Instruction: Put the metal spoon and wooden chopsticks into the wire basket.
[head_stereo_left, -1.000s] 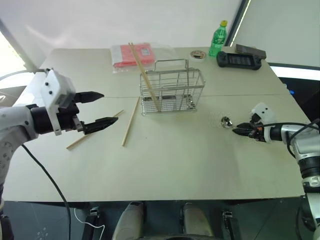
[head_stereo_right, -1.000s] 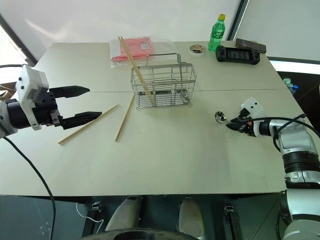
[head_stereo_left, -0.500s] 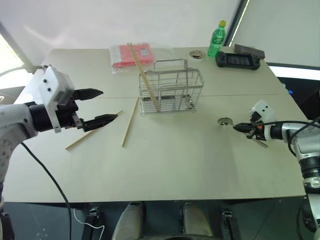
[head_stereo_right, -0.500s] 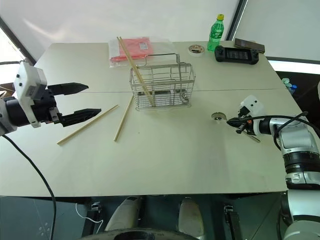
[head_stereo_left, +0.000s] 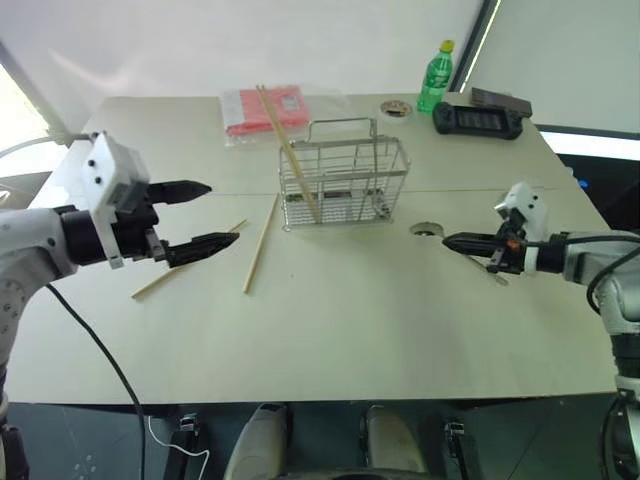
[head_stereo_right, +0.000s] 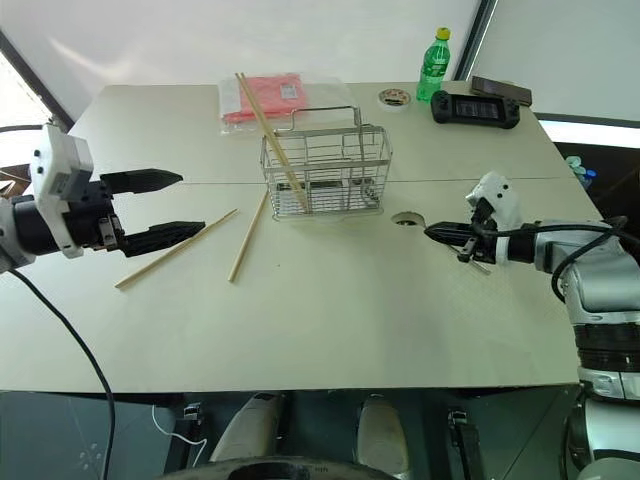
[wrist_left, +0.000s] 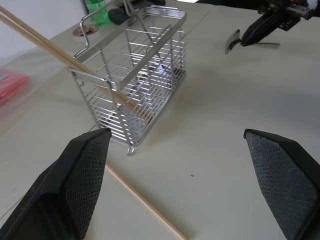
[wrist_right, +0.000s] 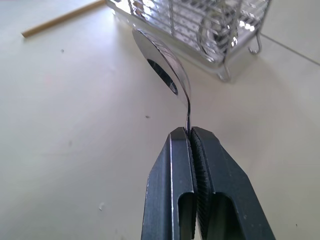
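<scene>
My right gripper (head_stereo_left: 452, 241) is shut on the thin handle of the metal spoon (wrist_right: 164, 64), which hangs just above the table with its bowl toward the wire basket (head_stereo_left: 343, 185). The spoon's bowl (head_stereo_left: 427, 230) is a short way right of the basket's front corner. Two wooden chopsticks lean in the basket, their tops over the rim. Two more chopsticks lie on the table left of the basket, one (head_stereo_left: 261, 243) near it and one (head_stereo_left: 160, 281) farther left. My left gripper (head_stereo_left: 219, 214) is open above that farther chopstick, holding nothing.
Behind the basket lies a red packet (head_stereo_left: 265, 108). A green bottle (head_stereo_left: 435, 78), a roll of tape (head_stereo_left: 395, 108) and a black controller (head_stereo_left: 478, 120) sit at the far right of the table (head_stereo_left: 350, 330).
My right gripper has risen and moved left toward the basket, carrying the spoon off the table. The left gripper has stayed where it was.
</scene>
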